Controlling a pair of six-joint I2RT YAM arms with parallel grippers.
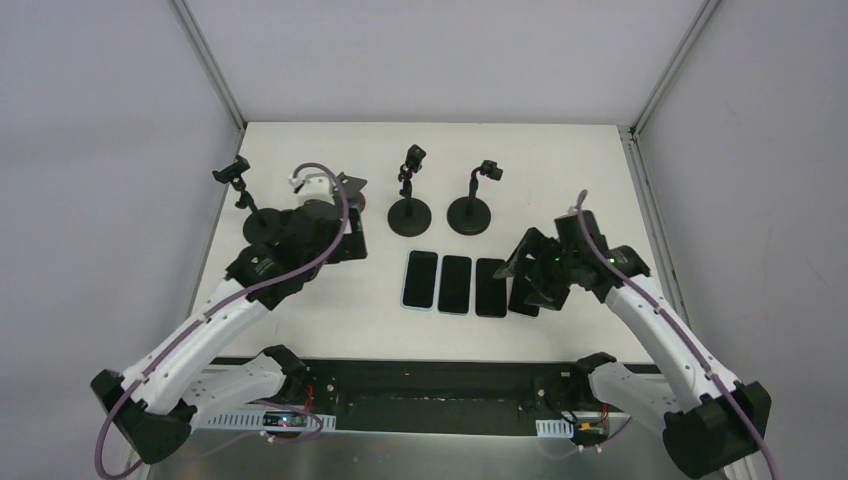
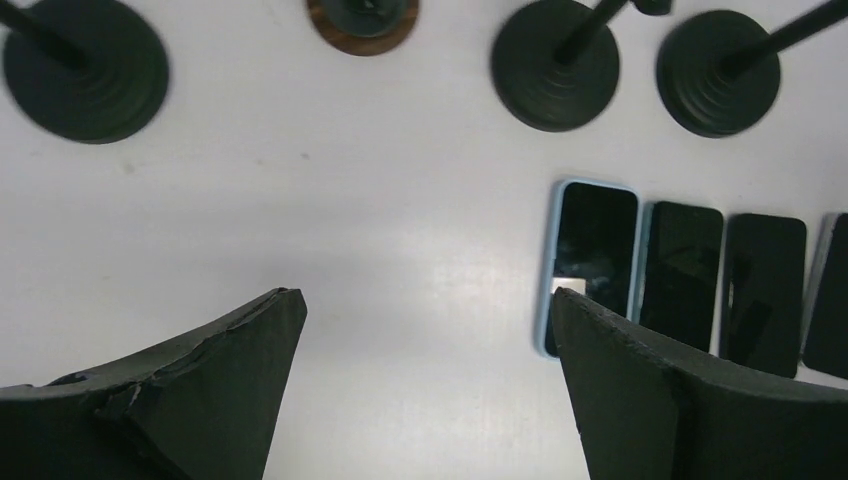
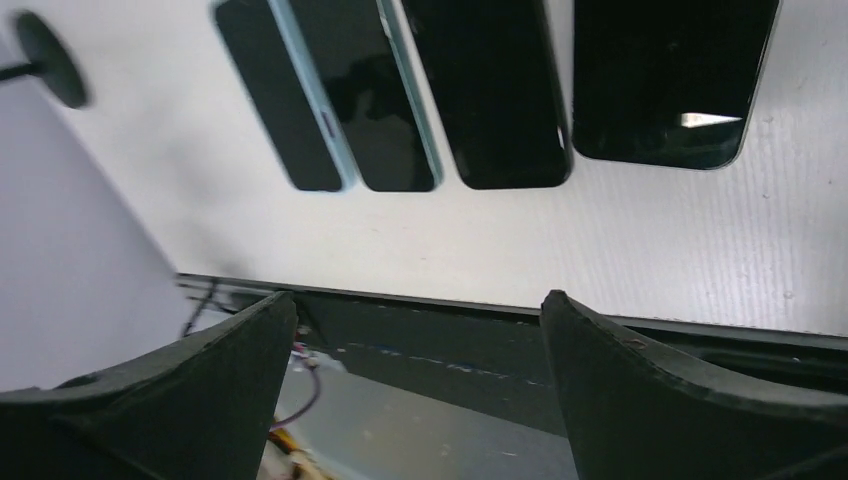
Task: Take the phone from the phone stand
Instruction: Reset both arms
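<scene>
White table [image 1: 330,300] between grey walls [image 1: 100,150] holds four flat phones [image 1: 455,284]; left gripper [image 2: 425,300] and right gripper [image 3: 415,300] both gape empty

Four phones [image 1: 455,284] lie side by side in a row on the worktop [image 1: 560,170]. Behind them two phone stands [image 1: 410,216] stand next to each other. Two other stands [image 2: 85,70] stand further left, in the same line.

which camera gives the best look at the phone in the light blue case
Left wrist: the light blue phone is large and sharp, its blue rim clear, with most of its near end behind a finger. Top external shows the phone whole but small. Right wrist shows it blurred, slanted and cropped.
</scene>
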